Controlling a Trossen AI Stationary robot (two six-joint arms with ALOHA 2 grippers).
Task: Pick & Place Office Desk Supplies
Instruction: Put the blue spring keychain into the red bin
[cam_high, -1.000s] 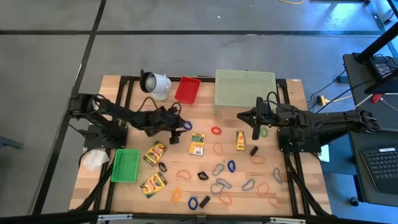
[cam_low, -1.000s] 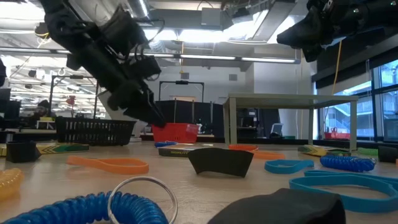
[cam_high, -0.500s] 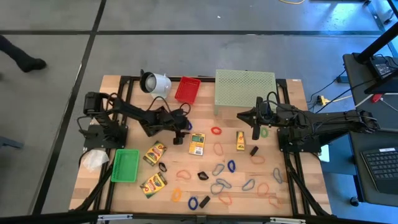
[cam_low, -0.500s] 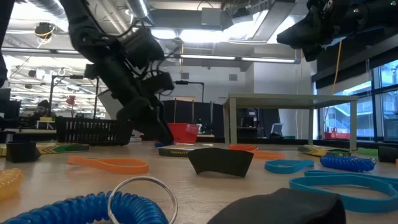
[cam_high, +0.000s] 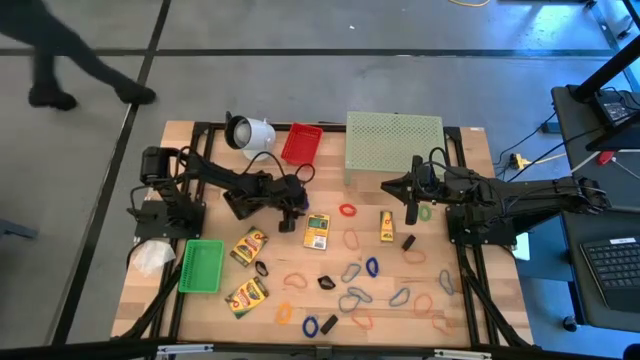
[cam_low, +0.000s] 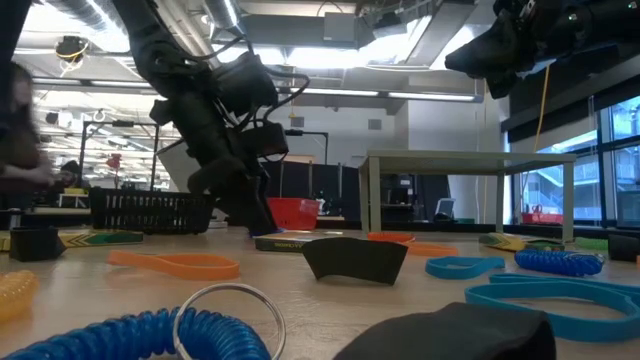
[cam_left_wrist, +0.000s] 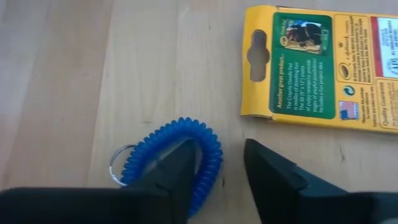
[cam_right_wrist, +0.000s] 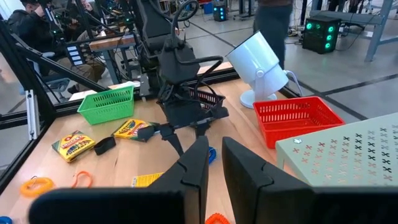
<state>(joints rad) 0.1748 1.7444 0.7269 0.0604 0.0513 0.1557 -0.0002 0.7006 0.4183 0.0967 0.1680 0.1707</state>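
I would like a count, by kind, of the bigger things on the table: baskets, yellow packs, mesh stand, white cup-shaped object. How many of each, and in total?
Baskets: 3, red, green and black
Yellow packs: 4
Mesh stand: 1
White cup-shaped object: 1
Total: 9

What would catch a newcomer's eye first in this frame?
The left claw is down on the table, its fingers straddling one side of a blue coiled wrist band beside a yellow crayon box. Toward the table's front lies a scatter of coloured rubber-band loops and clips, with the right claw hanging over the middle.
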